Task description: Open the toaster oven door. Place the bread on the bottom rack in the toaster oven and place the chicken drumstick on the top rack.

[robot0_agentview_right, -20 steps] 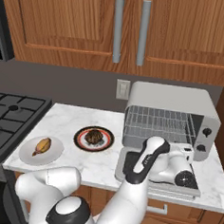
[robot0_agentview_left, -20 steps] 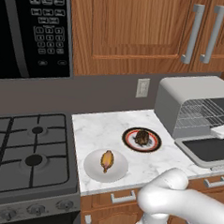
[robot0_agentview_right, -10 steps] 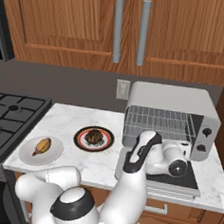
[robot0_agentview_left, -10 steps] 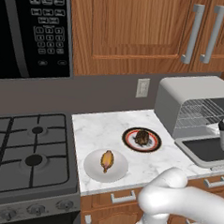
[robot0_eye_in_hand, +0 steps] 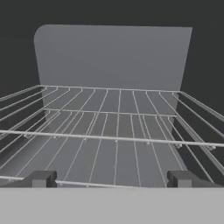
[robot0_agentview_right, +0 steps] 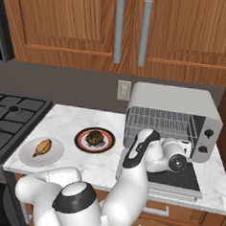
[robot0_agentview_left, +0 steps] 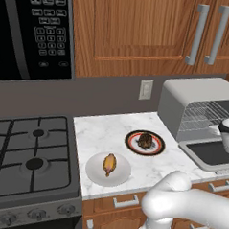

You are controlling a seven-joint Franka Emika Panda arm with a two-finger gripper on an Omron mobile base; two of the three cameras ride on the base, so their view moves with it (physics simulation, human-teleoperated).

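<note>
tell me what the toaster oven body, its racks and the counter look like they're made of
Toaster oven: looks like matte silver-grey painted or brushed metal, smooth with no glare. Racks: thin bare metal wire, pale silver, in a grid. Counter: seems polished marble or a marble-look stone, white with grey veining.

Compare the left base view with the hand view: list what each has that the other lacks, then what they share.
Left base view alone: the bread on a dark-rimmed plate, the chicken drumstick on a white plate, the microwave, the stove and the lowered toaster oven door.
Hand view alone: the open gripper with nothing between its fingertips, facing the oven's grey back wall.
Both: the wire racks inside the toaster oven.
</note>
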